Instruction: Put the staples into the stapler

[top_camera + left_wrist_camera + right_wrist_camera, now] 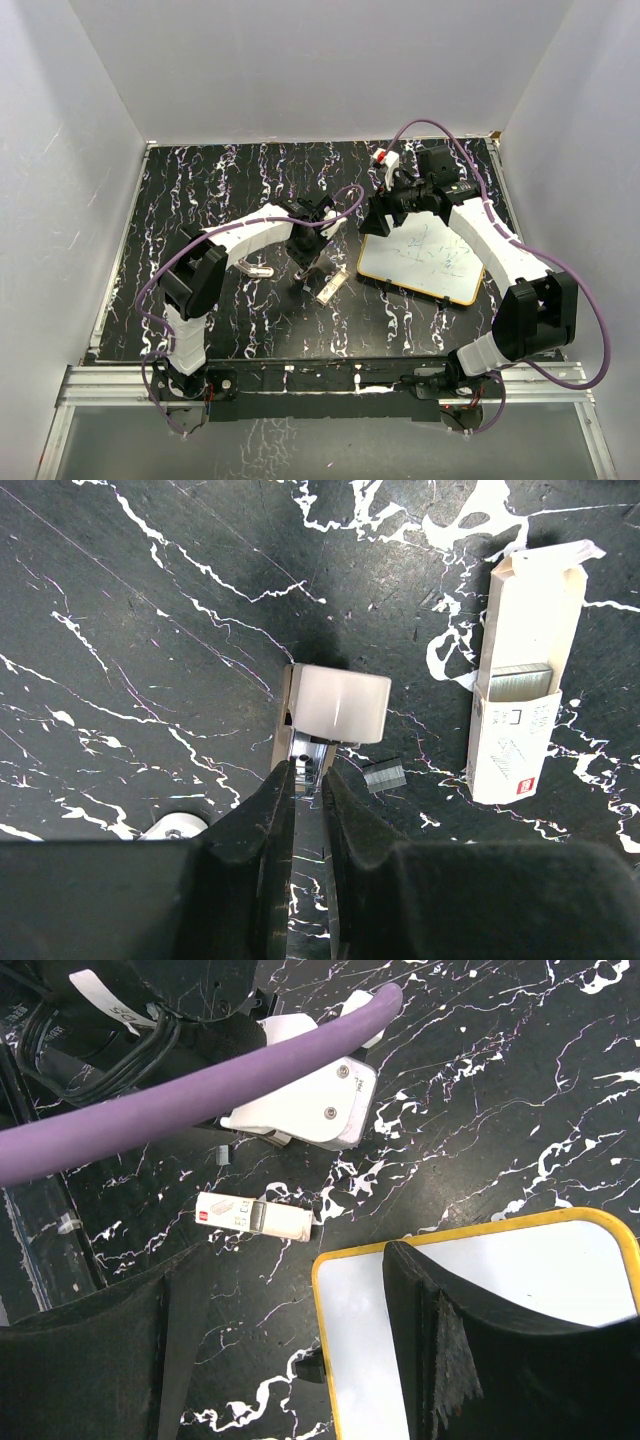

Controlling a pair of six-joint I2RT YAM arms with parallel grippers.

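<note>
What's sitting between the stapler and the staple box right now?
A small loose strip of staples lies between the stapler and the open staple box, in the left wrist view.

Two white-and-black robot arms stand at the near edge of the black marbled table (200, 180): one left arm (240, 235) and one right arm (490, 240). There is one small metal stapler (335, 705) with a milky plastic head. One open cream cardboard box of staples (515, 680) lies near mid-table, and one short grey strip of staples (384, 776) lies loose beside it. One yellow-framed whiteboard (425, 262) sits toward the right edge. One red-and-white item (386, 157) is part of the right arm's wrist.
</note>
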